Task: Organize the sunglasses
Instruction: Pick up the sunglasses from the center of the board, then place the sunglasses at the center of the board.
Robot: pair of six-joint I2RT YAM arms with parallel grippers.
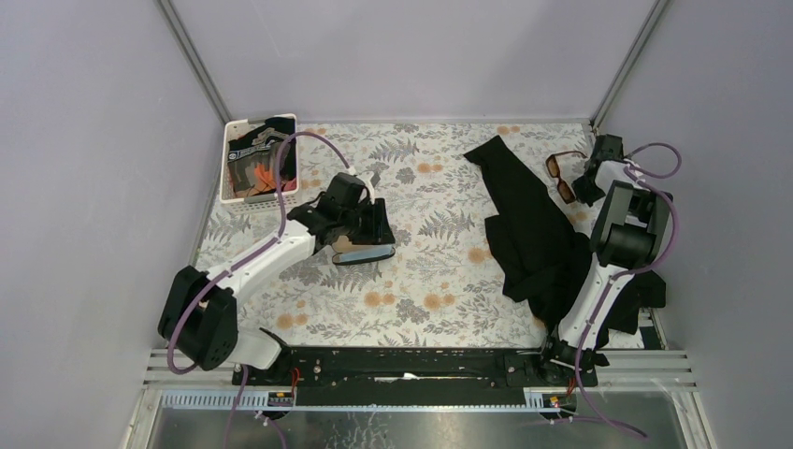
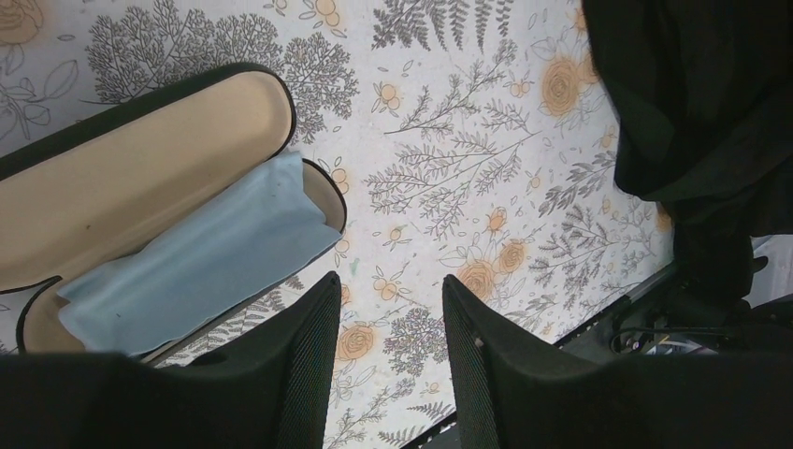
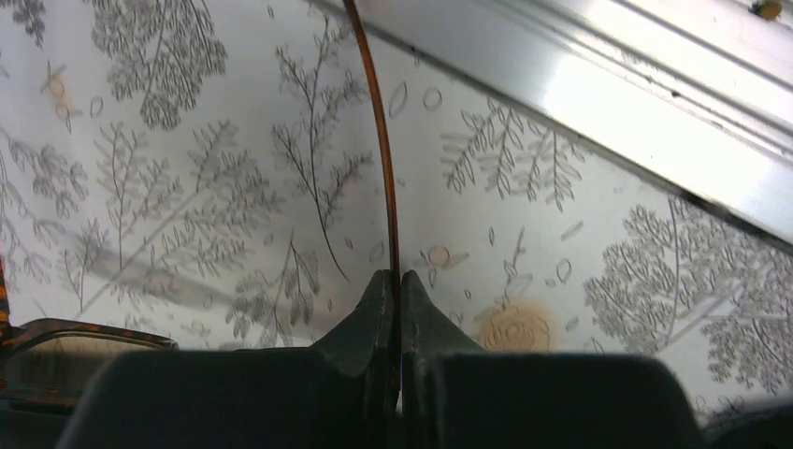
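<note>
Sunglasses [image 1: 559, 178], dark brown frame w/ amber lenses, lie far right on the floral table [image 1: 430, 290], near the rt side rail [image 3: 598, 103]. Right gripper [image 1: 591, 182] is on them: jaws closed tight on one slim brown temple [image 3: 385, 187], which runs out past the fingertips. A lens corner shows low left in the rt wrist view. Just left of the glasses, a black garment [image 1: 528, 234] sprawls from far to near. Mid-table left, the left gripper [image 1: 369, 234] hangs over an open black glasses case [image 2: 140, 159]. Its fingers are apart w/ nothing betw them. The case has a tan lining, and a light-blue cloth [image 2: 187, 271] lies in one half. White basket [image 1: 227, 173] w/ dark items sits far left.
</note>
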